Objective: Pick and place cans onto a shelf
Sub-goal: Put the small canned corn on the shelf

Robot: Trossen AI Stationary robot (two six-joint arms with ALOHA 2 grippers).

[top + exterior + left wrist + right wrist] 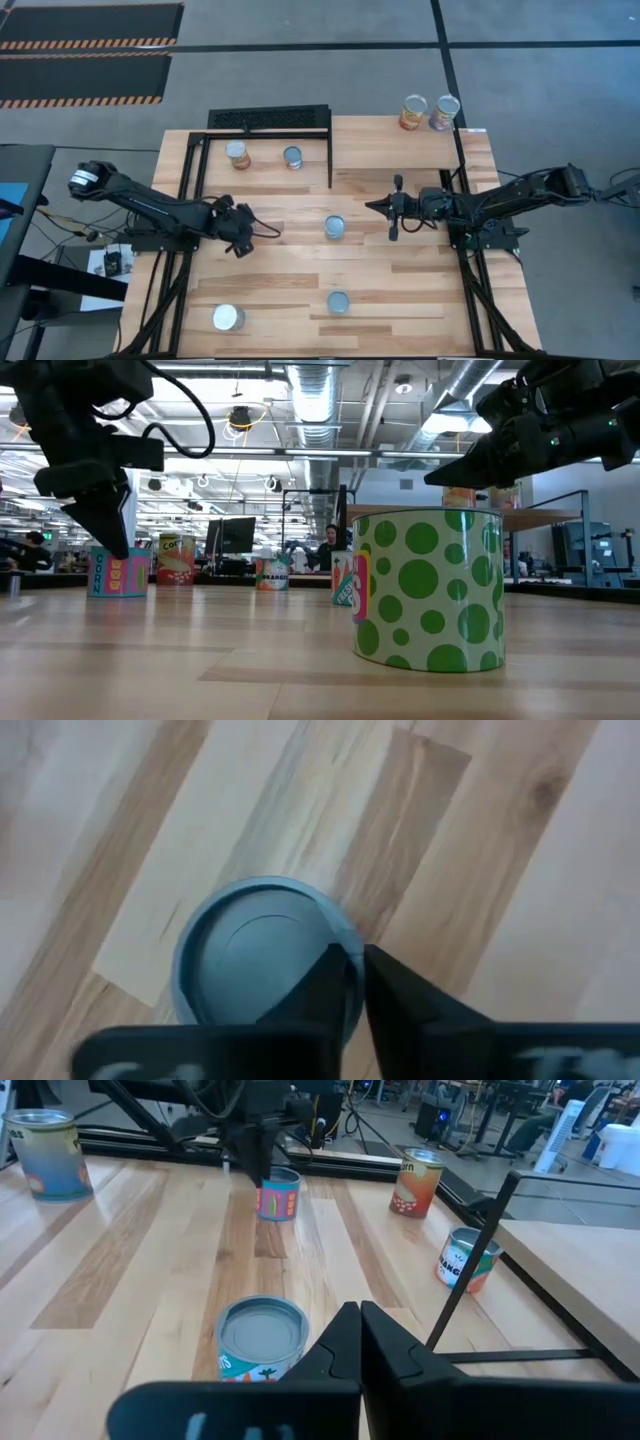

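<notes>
Several cans stand on the wooden table [300, 270]. My left gripper [240, 232] is shut and points down right over a pink-and-blue can [278, 1195], above its grey-blue top [255, 965]; the gripper hides this can in the high view. The two also show in the low view, the gripper [112, 540] above the can [118, 572]. My right gripper [372, 207] is shut and level, pointing toward the table's left, a little short of a silver-topped can [334, 227] that also shows in the right wrist view [262, 1335]. Two cans [413, 112] [445, 112] stand on the raised shelf board [395, 140]. My left gripper's shut fingertips [340, 985] stand over the near rim of the pink-and-blue can's top, coming from above. I cannot tell whether they touch it. The can stands upright on the table.
Two cans [236, 155] [292, 157] stand on the table inside the black shelf frame [268, 118]. A green-dotted can [338, 302] and a white-topped can [228, 318] stand near the front edge. A black shelf post [470, 1270] rises at the board's edge.
</notes>
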